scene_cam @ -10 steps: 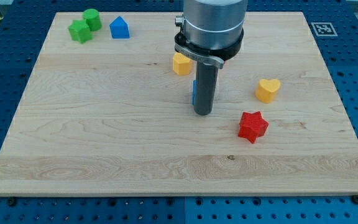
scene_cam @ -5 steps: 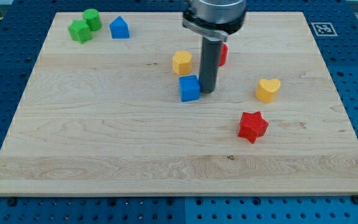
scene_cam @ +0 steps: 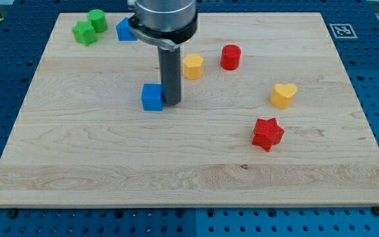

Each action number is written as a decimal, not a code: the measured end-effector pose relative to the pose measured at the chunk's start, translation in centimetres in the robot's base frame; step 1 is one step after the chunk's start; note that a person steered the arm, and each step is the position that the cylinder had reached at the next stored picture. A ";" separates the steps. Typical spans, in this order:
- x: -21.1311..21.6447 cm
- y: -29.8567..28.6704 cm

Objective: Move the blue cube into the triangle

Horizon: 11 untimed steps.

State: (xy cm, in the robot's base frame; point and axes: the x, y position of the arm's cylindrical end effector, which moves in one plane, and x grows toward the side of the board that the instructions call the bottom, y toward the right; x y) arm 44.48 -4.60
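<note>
The blue cube (scene_cam: 152, 97) sits on the wooden board (scene_cam: 110, 164), left of the middle. My tip (scene_cam: 172, 102) stands right against the cube's right side. A blue house-shaped block (scene_cam: 124, 29) lies at the view's top left, partly hidden behind the arm. It is well above the cube.
Two green blocks (scene_cam: 89, 27) lie at the top left corner. A yellow hexagonal block (scene_cam: 193, 66) is just right of the rod. A red cylinder (scene_cam: 230, 57), a yellow heart (scene_cam: 283, 95) and a red star (scene_cam: 267, 133) lie to the right.
My tip moved to the view's left and pushed the blue cube left from beside the yellow hexagon. The red cylinder is now uncovered.
</note>
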 end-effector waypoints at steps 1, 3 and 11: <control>0.1 -2.5; 2.2 -6.2; -1.7 -14.3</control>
State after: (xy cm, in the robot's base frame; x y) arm 42.82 -18.85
